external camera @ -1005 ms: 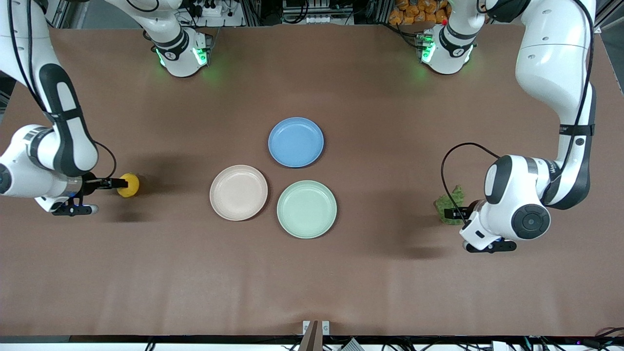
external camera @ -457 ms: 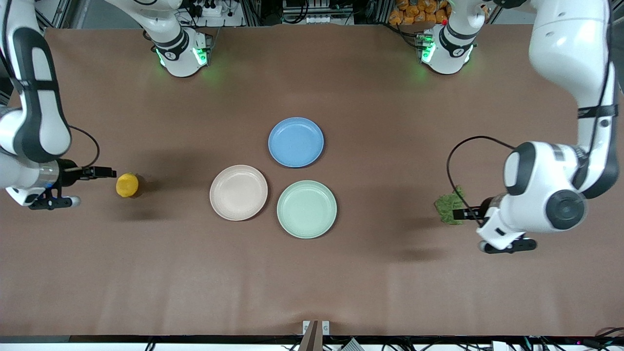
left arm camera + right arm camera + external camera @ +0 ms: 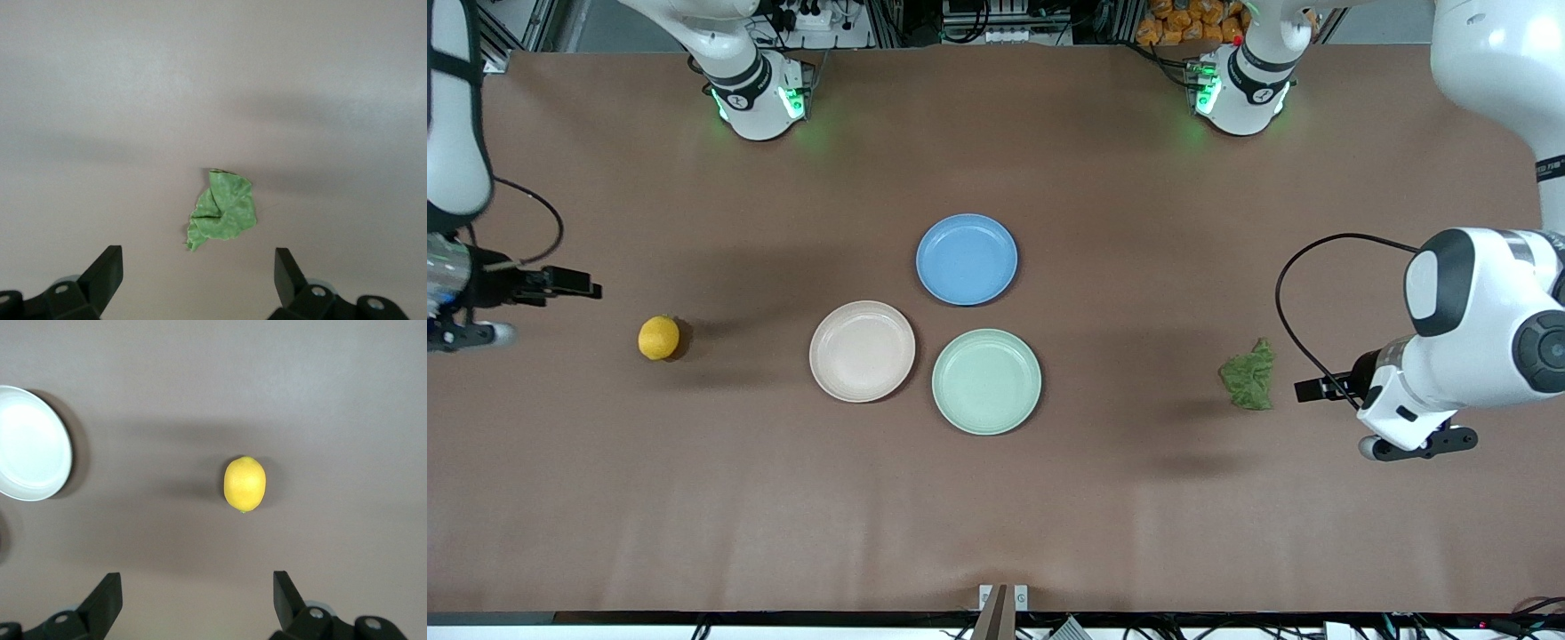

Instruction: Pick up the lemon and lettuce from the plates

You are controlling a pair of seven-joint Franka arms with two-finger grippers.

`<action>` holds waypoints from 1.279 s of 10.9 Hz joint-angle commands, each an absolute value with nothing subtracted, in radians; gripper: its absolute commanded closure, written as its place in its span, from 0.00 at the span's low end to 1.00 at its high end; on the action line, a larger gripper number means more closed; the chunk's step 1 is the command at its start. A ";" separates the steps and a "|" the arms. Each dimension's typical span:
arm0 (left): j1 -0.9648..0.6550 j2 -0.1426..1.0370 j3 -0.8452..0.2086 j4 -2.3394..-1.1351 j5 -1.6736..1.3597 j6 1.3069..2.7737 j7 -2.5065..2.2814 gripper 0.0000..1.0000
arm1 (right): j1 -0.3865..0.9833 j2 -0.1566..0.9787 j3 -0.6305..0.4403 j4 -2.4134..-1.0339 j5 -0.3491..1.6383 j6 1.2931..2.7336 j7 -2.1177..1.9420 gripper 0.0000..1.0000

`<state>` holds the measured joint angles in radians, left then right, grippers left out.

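Nearest the front camera sat the mint plate (image 3: 986,381), totally bare. Just beside it, a touch farther off and toward the right arm's end, was the beige plate (image 3: 862,351), also bare. So as far as I could judge, the picking part looked done: nothing was left on either plate.

The lettuce (image 3: 1248,375) lay crumpled on the bare counter (image 3: 996,516), well apart from the plates, toward the left arm's end. The left claw (image 3: 1305,389) hung over the counter just beside it, toward that arm's end, not touching it. In the left wrist view the lettuce (image 3: 221,217) sat between and ahead of two widely spread fingers (image 3: 100,279), so that claw was open and holding nothing.

Same deal at the right arm's end. The lemon (image 3: 659,338) rested on the counter by itself, well clear of the beige plate. The right claw (image 3: 583,286) was up over the counter near that edge, apart from the fruit. Its wrist view showed the lemon (image 3: 245,484) lying free with the fingers (image 3: 101,600) spread wide, nothing gripped, and a plate edge (image 3: 40,453) off at the side.

Farthest of all was the blue plate (image 3: 967,259), empty too.

Honestly, I'd say nothing much was left except the arms clearing off.
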<state>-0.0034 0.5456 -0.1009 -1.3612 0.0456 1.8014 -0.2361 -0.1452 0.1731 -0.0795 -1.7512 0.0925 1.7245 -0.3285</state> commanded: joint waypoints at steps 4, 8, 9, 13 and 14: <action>0.003 0.431 -0.109 -1.381 0.034 1.776 -0.218 0.00 | -0.130 0.055 -0.083 -1.642 0.091 1.709 -0.261 0.00; 0.002 0.384 -0.107 -1.378 0.032 1.730 -0.219 0.00 | -0.120 0.019 -0.081 -1.582 0.091 1.697 -0.080 0.00; 0.002 0.368 -0.107 -1.374 0.032 1.721 -0.219 0.00 | -0.112 0.008 -0.078 -1.580 0.089 1.648 -0.033 0.00; 0.003 0.298 -0.110 -1.374 0.035 1.660 -0.219 0.00 | -0.144 -0.001 0.024 -1.543 0.091 1.537 0.104 0.00; -0.003 0.278 -0.110 -1.374 0.038 1.635 -0.218 0.00 | -0.146 -0.011 0.029 -1.545 0.091 1.534 0.104 0.00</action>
<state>-0.0022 0.3311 -0.1059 -1.3601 0.0456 1.6940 -0.2361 -0.1204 0.0098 -0.0139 -1.5520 0.0925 1.5580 0.0715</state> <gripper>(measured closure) 0.000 0.000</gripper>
